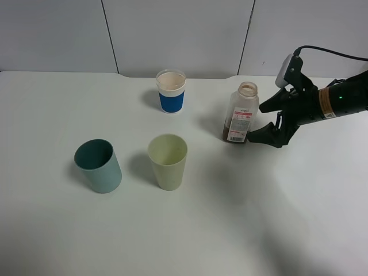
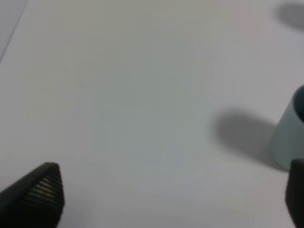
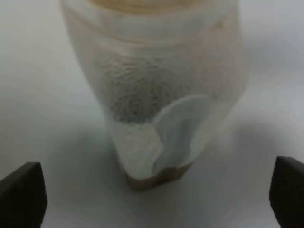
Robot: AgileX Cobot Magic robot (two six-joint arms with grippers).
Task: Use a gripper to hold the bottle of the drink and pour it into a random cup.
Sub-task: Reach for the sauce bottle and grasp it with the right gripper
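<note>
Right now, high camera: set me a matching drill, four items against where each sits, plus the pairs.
1 bottle
2 teal cup
3 yellow-green cup
4 blue-banded cup

A near side, left
B far side, centre
C at the open right gripper
D near side, centre

Pairs: 1-C; 2-A; 3-D; 4-B

Your bottle (image 1: 240,113) stands upright and capless, right of centre, with brown drink (image 1: 228,134) low in its base. The right gripper (image 1: 261,122) sits just beside it, jaws spread wide, holding nothing. The yellow-green cup (image 1: 168,161) stands upright, well apart from the bottle.
</note>
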